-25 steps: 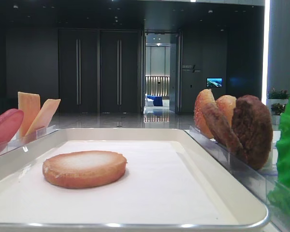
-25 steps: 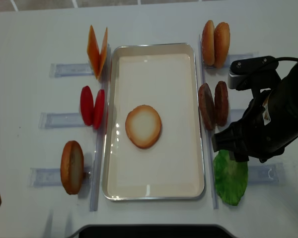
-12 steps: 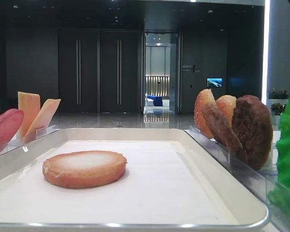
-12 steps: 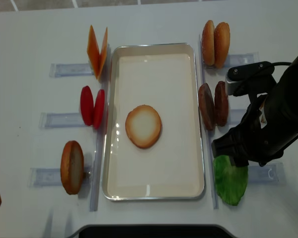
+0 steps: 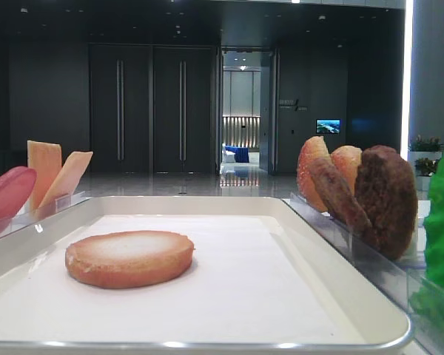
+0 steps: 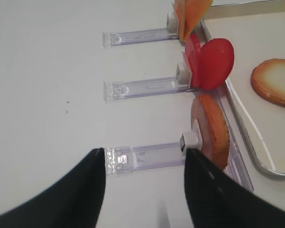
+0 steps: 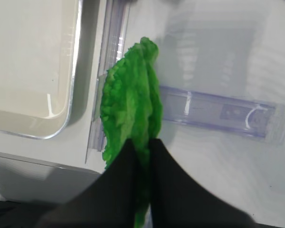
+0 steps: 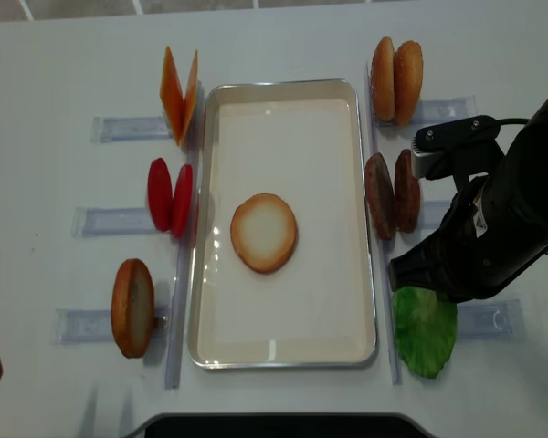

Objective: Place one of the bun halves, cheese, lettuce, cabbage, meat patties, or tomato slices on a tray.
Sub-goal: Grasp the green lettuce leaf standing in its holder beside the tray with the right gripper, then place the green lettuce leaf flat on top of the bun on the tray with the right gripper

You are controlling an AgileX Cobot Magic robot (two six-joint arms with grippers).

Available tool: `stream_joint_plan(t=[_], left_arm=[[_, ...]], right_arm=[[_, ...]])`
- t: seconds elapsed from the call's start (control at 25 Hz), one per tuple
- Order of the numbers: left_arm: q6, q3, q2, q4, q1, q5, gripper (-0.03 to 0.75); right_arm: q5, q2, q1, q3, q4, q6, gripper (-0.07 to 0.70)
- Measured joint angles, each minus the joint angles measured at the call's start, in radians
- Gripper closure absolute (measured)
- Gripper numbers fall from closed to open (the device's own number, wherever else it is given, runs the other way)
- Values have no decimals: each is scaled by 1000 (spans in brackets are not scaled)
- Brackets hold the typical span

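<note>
My right gripper [image 7: 142, 154] is shut on the upper edge of the green ruffled lettuce [image 7: 130, 107], which stands on edge in its clear holder just right of the tray [image 7: 28, 71]. From above, the lettuce [image 8: 425, 330] shows under the right arm. One bun half [image 8: 264, 233] lies cut face up in the middle of the white tray [image 8: 283, 84]. My left gripper [image 6: 144, 154] hangs open over the table, left of a bun half [image 6: 210, 130] standing in a holder.
Left of the tray stand cheese [image 8: 180, 94], tomato slices [image 8: 169, 196] and a bun half [image 8: 132, 307] in clear holders. Right of it stand two bun halves [image 8: 395, 79] and meat patties [image 8: 393, 193]. An empty holder rail [image 7: 218, 109] runs right of the lettuce.
My right gripper has come down a little onto the lettuce and closed on it. The left gripper and the bun half on the tray have not moved.
</note>
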Motion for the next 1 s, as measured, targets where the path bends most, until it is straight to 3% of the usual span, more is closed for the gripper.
stream_joint_plan(t=[0.64, 0.8, 1.0], left_arm=[[0, 0, 0, 0, 0, 0, 307], [0, 0, 0, 0, 0, 0, 307], [0, 0, 0, 0, 0, 0, 307]], right_arm=[[147, 0, 0, -231, 60, -91, 604], [84, 0, 0, -242, 144, -141, 604], [-116, 2, 0, -242, 403, -309, 604]])
